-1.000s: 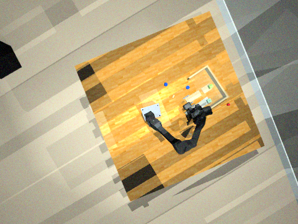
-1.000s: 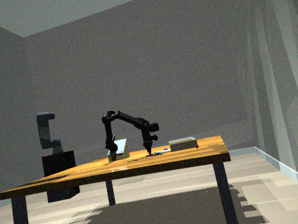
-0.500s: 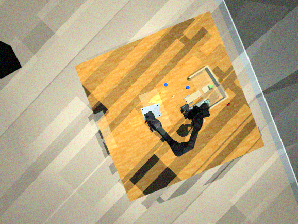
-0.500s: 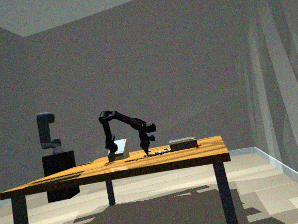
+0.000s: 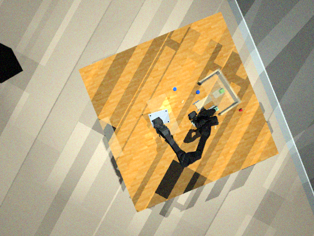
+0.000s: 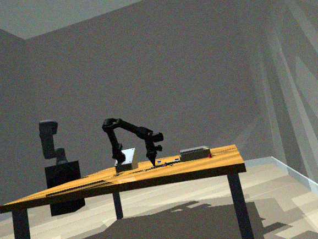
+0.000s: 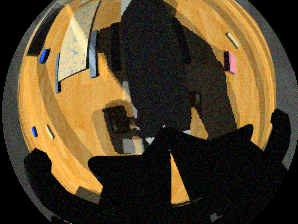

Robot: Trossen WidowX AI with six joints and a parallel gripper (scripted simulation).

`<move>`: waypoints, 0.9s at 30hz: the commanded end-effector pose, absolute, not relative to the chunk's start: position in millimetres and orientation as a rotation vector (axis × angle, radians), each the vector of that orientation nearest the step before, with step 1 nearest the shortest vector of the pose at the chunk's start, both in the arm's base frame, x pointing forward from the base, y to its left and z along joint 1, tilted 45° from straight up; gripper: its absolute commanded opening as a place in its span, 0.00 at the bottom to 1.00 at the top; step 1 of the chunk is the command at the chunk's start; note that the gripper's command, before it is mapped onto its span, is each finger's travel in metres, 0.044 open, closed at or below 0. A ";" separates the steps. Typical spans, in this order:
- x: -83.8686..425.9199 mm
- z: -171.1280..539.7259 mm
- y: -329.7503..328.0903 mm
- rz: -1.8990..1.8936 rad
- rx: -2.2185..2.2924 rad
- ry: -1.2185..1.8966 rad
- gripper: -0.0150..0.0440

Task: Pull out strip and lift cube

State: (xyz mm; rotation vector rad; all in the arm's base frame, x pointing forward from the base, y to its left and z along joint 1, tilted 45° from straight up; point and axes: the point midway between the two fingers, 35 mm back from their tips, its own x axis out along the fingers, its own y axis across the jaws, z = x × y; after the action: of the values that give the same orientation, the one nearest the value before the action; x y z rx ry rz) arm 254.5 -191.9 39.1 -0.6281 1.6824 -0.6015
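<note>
Top view, L to R. Wooden table (image 5: 130, 89), set at an angle on pale floor. Light-grey base plate (image 5: 160, 116) near table centre, arm (image 5: 187, 156) rooted there, elbow bent toward near edge, forearm back up to wrist. Two blue markers: one (image 5: 174, 88) above base plate, second (image 5: 198, 92) further R, just beside frame opening. Small pale chip (image 5: 182, 101) between the two, lower down. Gripper (image 6: 153, 164) pointing down at table surface, close to outer end of strips; fingers fully closed, nothing held. Contact with strip: cannot tell, tip hidden under wrist from above.

Pale strip (image 5: 201, 102) running from near gripper into three-sided grey frame (image 5: 227, 84). Green cube (image 5: 221, 91) sitting on pale pad inside frame, well apart from gripper. Label on cube: too small to read. Second greenish piece (image 5: 216, 109) at frame's lower corner, partly under wrist. Small red object (image 5: 240, 110) outside frame, R of lower wall.

Exterior view: dark stand w/ camera post (image 6: 49, 143) behind table on L; arm arched, gripper tip at table level; frame (image 6: 195, 153) seen as low grey box on R.

Wrist view: mostly arm shadow; pale strip (image 7: 72, 46) upper L, pink piece (image 7: 232, 63) at R.
</note>
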 end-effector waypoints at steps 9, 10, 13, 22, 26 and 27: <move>227.4 37.9 -192.3 -0.599 -0.627 1.714 0.25; 225.9 38.2 -192.2 -0.599 -0.627 1.714 0.25; 221.5 39.1 -191.8 -0.599 -0.627 1.715 0.25; 208.2 41.6 -190.6 -0.598 -0.627 1.715 0.25; 202.4 42.7 -190.1 -0.598 -0.627 1.715 0.25; 201.0 43.0 -189.9 -0.598 -0.627 1.716 0.25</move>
State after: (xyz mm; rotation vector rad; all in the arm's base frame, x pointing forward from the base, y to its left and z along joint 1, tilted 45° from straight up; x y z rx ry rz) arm 214.9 -189.1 47.3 -0.6315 1.6817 -0.6029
